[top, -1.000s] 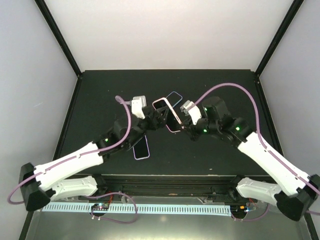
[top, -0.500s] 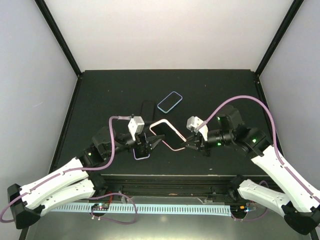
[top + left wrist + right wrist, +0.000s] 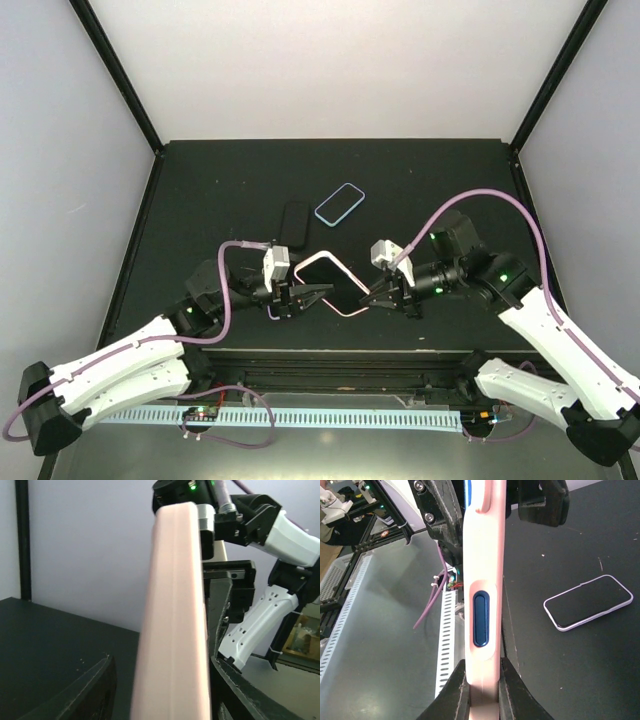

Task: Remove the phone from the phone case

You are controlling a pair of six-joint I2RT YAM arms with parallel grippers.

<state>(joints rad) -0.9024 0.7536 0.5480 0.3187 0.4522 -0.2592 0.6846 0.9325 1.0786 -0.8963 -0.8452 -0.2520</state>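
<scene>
The phone (image 3: 332, 280), dark screen up, sits in a pink phone case (image 3: 346, 308) held off the black table between both arms. My right gripper (image 3: 372, 292) is shut on the case's right end. In the right wrist view its fingers (image 3: 461, 690) pinch the case (image 3: 482, 555) edge-on, with the phone's blue side button (image 3: 481, 618) showing through a cutout. My left gripper (image 3: 312, 292) straddles the other end. In the left wrist view the case (image 3: 172, 630) shows edge-on between the fingers (image 3: 90, 690), which are still apart.
A blue-rimmed phone (image 3: 339, 203) and a black phone (image 3: 295, 222) lie flat farther back. A lilac-rimmed phone (image 3: 272, 311) lies partly under my left gripper. A light-rimmed phone (image 3: 588, 602) shows beside the case. The table's near rail and white cable tray (image 3: 280, 415) are close.
Both arms have drawn back toward the near edge, carrying the pink-cased phone with them. The left jaws have narrowed around its end. The right grip has not changed.
</scene>
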